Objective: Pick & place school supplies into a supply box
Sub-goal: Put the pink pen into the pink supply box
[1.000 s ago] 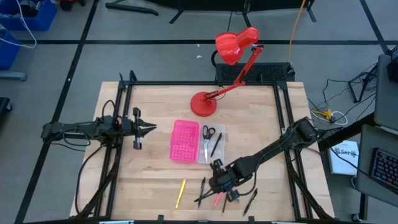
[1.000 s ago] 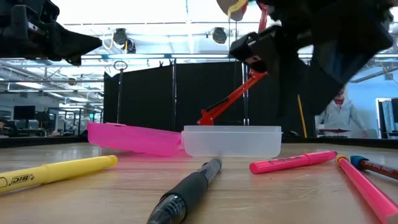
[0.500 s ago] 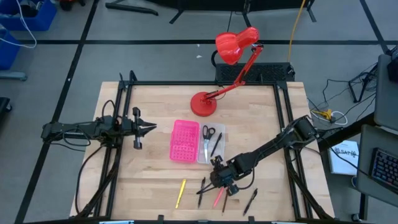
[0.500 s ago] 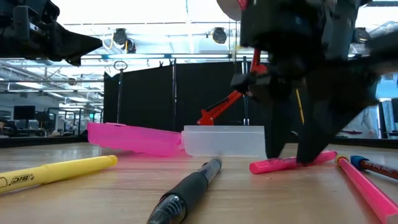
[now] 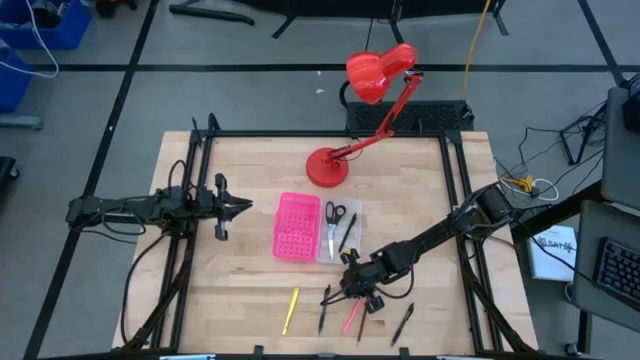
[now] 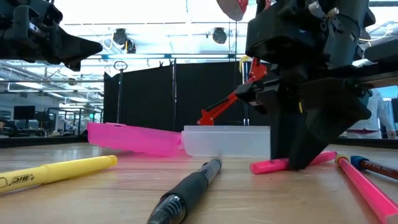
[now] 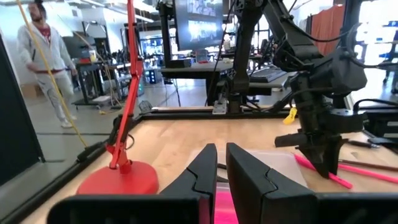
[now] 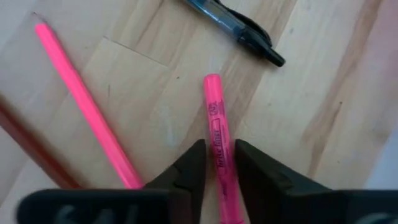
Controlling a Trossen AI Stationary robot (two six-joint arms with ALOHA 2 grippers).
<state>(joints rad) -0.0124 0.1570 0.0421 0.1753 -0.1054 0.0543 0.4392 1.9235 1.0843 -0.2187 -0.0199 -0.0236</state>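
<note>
The supply box lies open at mid table, with a pink half [image 5: 297, 226] and a clear half [image 5: 338, 232] that holds small scissors [image 5: 332, 222] and a black pen. Near the front edge lie a yellow marker [image 5: 290, 310], a black pen [image 5: 324, 306], a long pink pencil [image 8: 81, 102] and a short pink highlighter [image 8: 215, 124]. My right gripper [image 8: 220, 163] is down at the table, shut on that highlighter. My left gripper [image 5: 243, 207] hangs shut and level above the table, left of the box. My right gripper pinches the pink highlighter's two long sides [image 8: 218, 149] between its two fingers, around the middle of its length. The fingers slant down from above and from the table's right and lie across it. The highlighter lies flat on the table [image 6: 273, 165].
A red desk lamp stands with its base [image 5: 327, 167] at the table's far middle, just behind the box. Another black pen [image 5: 403, 325] lies at the front right. A brown pencil [image 6: 379, 167] lies beside the pink one. A person stands in the room beyond the table.
My right gripper has come down onto the pink highlighter. Its fingers stood apart on either side of it half a second ago and have now shut on it. The highlighter has stayed on the table.
</note>
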